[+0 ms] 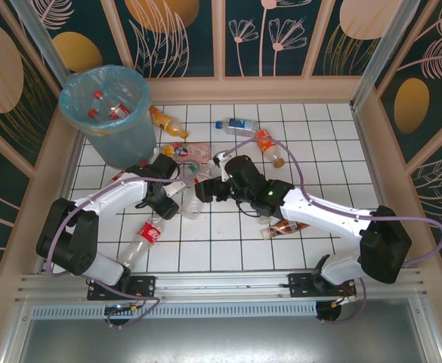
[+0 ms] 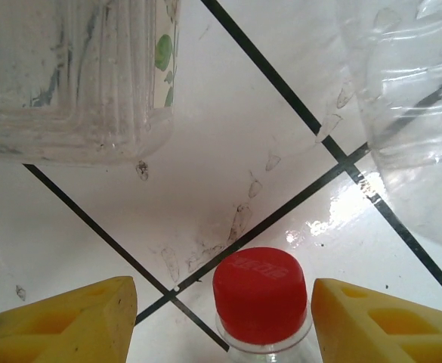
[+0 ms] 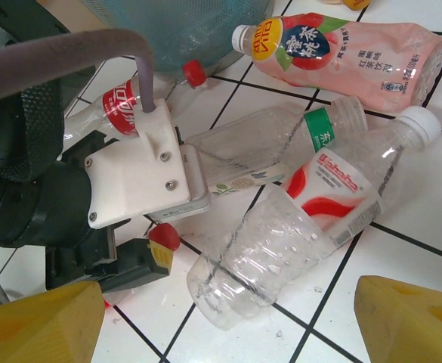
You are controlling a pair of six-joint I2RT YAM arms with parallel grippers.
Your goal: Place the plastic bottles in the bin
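left gripper [image 2: 222, 306] open astride the red-capped bottle [image 2: 260, 291] at bottom centre, jaws not touching it (right gripper [image 3: 230, 310] also open, empty): i'd drop lower, pinch the neck squarely, then carry to the bin [image 1: 126, 140], upper left.

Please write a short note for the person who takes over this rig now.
Left pincer: open, astride a red-capped bottle, not closed on it.
Right pincer: open, empty, facing a red-and-white labelled bottle.
Done: a few bottles lie in the bin, far left corner.
Left to do: many others lie scattered on the tiled table.
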